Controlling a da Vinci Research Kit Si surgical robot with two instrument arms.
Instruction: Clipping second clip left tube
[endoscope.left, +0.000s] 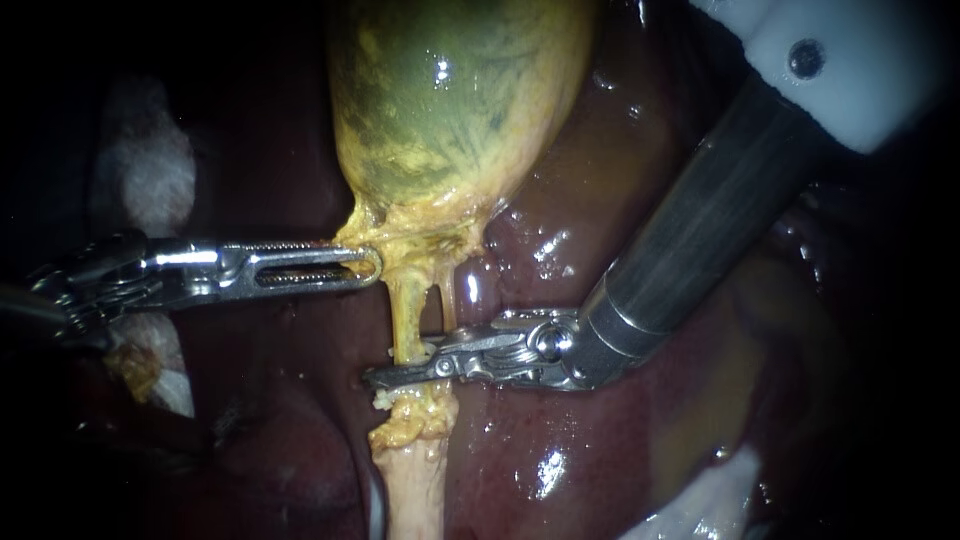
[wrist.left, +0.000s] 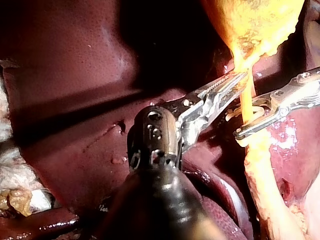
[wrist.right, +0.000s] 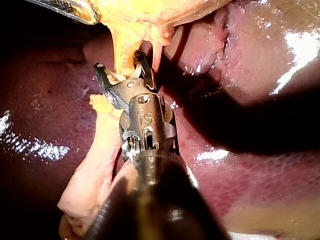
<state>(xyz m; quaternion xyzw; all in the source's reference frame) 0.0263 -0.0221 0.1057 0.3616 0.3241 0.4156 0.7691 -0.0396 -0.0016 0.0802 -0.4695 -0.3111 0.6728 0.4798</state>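
Note:
The yellow-green gallbladder (endoscope.left: 450, 100) hangs at the top centre, with two tubes running down from its neck. The left tube (endoscope.left: 405, 320) is thick and yellow; the right tube (endoscope.left: 447, 300) is thin. My left instrument (endoscope.left: 372, 263) comes in flat from the left, its slotted jaws shut on the yellow tissue at the gallbladder's neck (wrist.left: 243, 75). My right instrument (endoscope.left: 385, 378) reaches across from the upper right. Its jaws (wrist.right: 119, 61) stand open in a V with the left tube (wrist.right: 122, 62) between them. A whitish clip (wrist.left: 250, 107) shows at those jaws.
Dark red liver (endoscope.left: 560, 430) lies all around and under the tubes. White gauze (endoscope.left: 150, 170) lies at the left and more (endoscope.left: 700, 500) at the lower right. The right instrument's thick shaft (endoscope.left: 700, 230) crosses the upper right. The fatty stump (endoscope.left: 415, 480) continues below the jaws.

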